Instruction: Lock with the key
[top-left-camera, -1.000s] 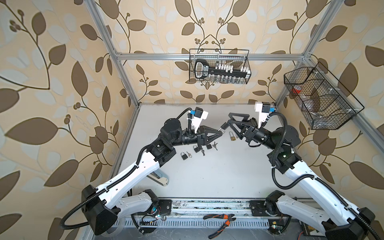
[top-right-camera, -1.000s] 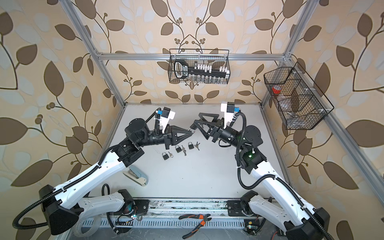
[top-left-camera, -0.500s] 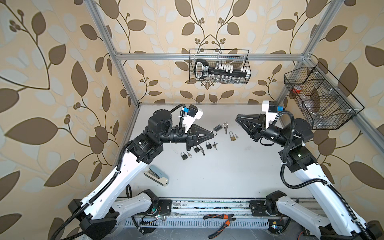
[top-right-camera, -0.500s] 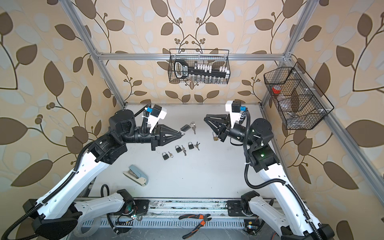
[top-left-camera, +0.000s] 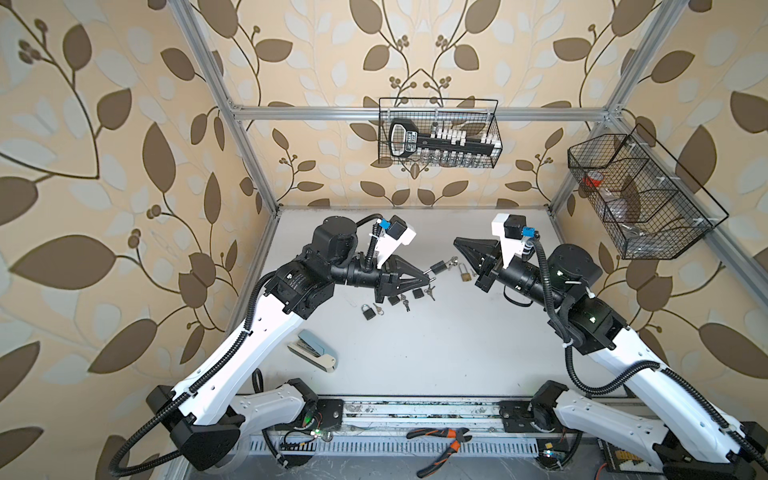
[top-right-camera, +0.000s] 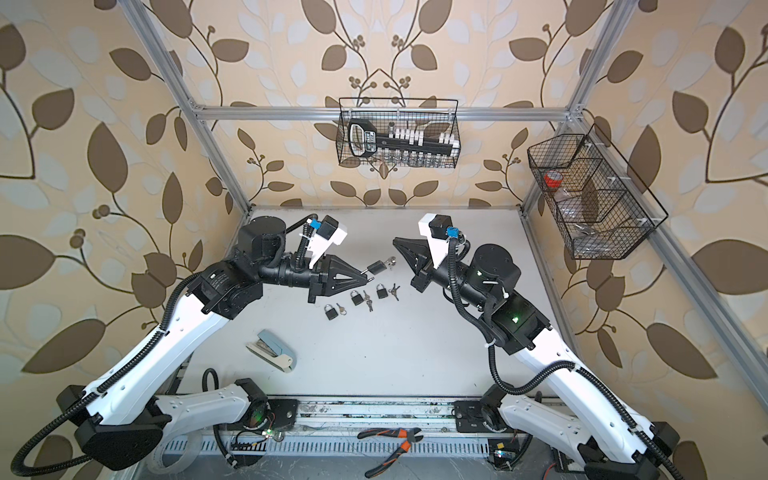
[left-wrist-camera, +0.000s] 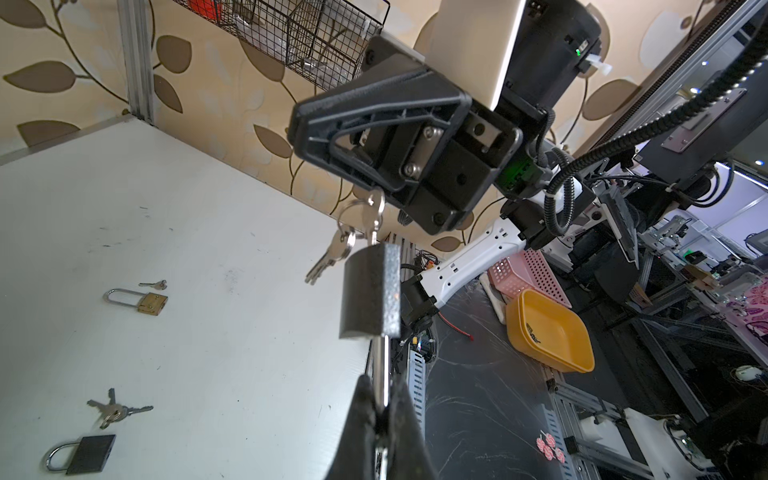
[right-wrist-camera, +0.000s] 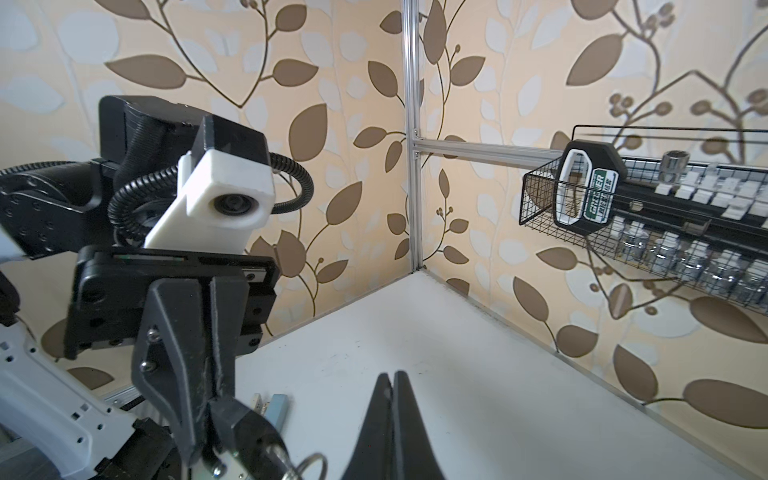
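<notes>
Left wrist view shows your left hand (left-wrist-camera: 382, 409) clenched on the shackle of the lock (left-wrist-camera: 368, 291), held above the bench (left-wrist-camera: 124, 199), with the key (left-wrist-camera: 375, 220) in its keyhole. Your right hand (right-wrist-camera: 392, 380) is clenched and empty, near the key.

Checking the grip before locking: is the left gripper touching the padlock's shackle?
Touching. The left wrist view shows the left gripper shut on the shackle of the padlock.

I see leaf-patterned beige wallpaper (top-left-camera: 104, 124) on the walls behind aluminium framing (top-left-camera: 311, 111). The white tabletop (top-left-camera: 436, 353) is evenly lit.
</notes>
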